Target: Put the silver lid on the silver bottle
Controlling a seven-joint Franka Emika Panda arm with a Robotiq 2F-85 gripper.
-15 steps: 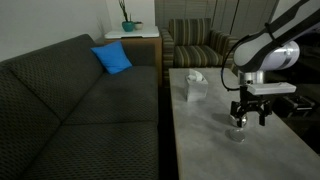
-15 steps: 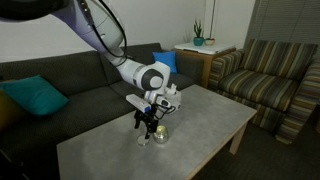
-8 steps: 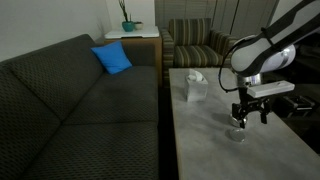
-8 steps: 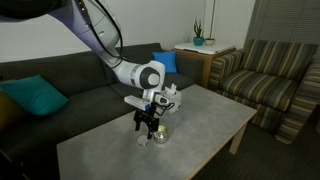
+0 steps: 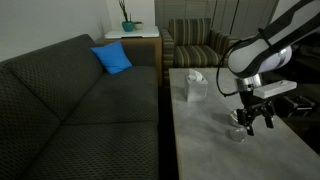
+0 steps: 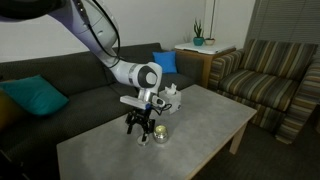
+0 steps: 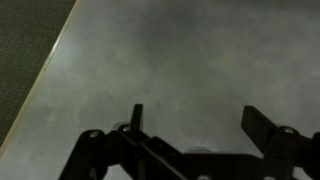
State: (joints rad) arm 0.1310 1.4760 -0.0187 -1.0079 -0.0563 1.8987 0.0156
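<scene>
Table [image 6: 210, 115]: gray top, before a dark sofa [image 5: 70, 95].
Lid: on table, beneath gripper.
Bottle [image 6: 158, 134]: squat, shiny silver, standing on table just beside gripper [image 6: 138, 130].
Gripper: fingers spread, holding nothing.

Silver bottle [image 6: 158, 137], mottled grey table [image 6: 205, 125], blue cushion [image 5: 112, 58].

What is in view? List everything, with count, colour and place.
sofa: one, dark grey, beside the table
blue cushion: one, on the sofa
teal cushion: one, on the sofa
armchair: one, striped, past the table
potted plant: one, green, on the side table
table: one, grey
tissue box: one, white, on the table
silver bottle: one, on the table
silver lid: one, on the table, beneath the gripper
gripper: one, black, open, empty, beside the bottle
</scene>
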